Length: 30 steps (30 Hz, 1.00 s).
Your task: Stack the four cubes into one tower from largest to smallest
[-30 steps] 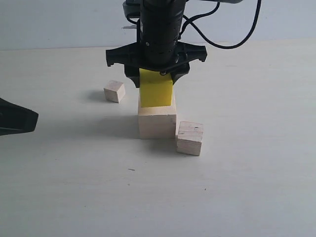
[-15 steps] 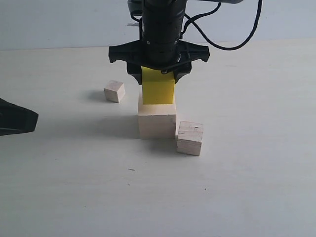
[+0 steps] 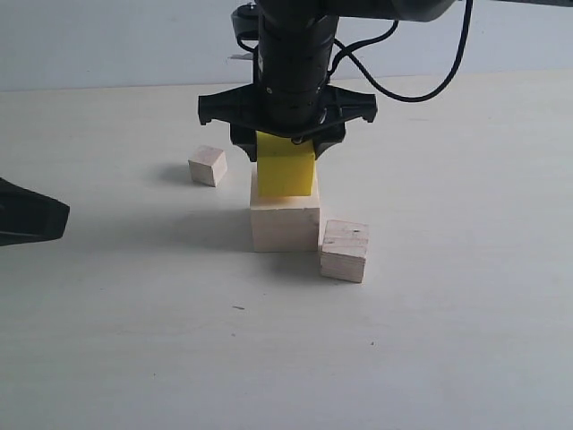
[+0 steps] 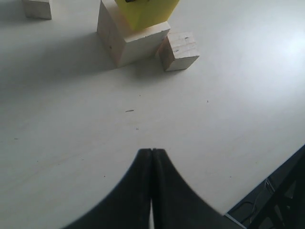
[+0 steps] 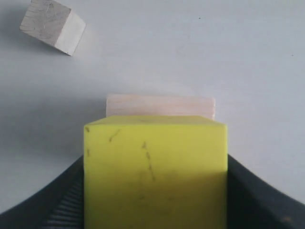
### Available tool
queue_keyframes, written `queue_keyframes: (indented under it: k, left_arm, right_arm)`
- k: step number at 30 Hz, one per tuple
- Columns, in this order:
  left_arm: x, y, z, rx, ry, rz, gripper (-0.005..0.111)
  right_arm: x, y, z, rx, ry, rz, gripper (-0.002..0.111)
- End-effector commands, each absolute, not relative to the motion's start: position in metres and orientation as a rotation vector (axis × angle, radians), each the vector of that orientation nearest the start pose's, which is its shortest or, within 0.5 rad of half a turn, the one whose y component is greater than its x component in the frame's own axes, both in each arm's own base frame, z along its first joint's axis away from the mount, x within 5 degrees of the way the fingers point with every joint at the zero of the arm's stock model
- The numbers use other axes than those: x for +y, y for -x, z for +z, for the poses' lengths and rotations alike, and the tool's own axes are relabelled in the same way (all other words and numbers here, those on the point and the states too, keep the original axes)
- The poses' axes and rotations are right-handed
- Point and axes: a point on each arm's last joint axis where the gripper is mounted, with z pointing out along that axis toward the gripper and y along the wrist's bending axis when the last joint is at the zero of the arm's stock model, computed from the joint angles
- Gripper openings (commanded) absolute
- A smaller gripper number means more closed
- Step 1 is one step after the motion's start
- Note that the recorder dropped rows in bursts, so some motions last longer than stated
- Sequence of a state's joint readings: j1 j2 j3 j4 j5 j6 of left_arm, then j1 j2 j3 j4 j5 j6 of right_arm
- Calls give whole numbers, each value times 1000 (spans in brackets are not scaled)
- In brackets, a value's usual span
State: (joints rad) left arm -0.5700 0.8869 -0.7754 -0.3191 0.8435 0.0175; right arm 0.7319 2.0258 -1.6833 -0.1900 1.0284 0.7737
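Observation:
My right gripper [image 3: 286, 150] is shut on the bright yellow cube [image 3: 286, 168], held from above over the large pale wood cube [image 3: 285, 226]. The yellow cube's bottom edge meets the large cube's top face; I cannot tell if its weight rests there. In the right wrist view the yellow cube [image 5: 155, 167] fills the space between the fingers [image 5: 59, 205], with a strip of the large cube [image 5: 159, 106] beyond it. The medium speckled cube [image 3: 345, 252] stands against the large cube's front right corner. The small cube [image 3: 207, 166] sits apart at the back left. My left gripper [image 4: 151, 151] is shut and holds nothing.
The left arm's dark tip [image 3: 27, 213] pokes in at the exterior view's left edge, well away from the cubes. The table's edge [image 4: 267, 176] and dark gear below it show in the left wrist view. Cables [image 3: 421, 72] hang behind the right arm.
The right gripper with the yellow cube shifted slightly right, rose a touch, then came down again onto the large cube's top. The other cubes and the left arm stayed put.

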Motion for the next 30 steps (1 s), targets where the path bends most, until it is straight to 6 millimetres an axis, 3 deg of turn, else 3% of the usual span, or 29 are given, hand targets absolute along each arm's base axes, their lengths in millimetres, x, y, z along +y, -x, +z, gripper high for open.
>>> queue_keyframes:
  k: [1, 30]
  left_arm:
    - [-104, -124, 317, 2406, -566, -631, 0]
    - [-105, -123, 317, 2410, -566, -635, 0]
  right_arm:
    - [279, -332, 234, 2793, 62, 108, 0]
    - [280, -334, 225, 2807, 63, 90, 0]
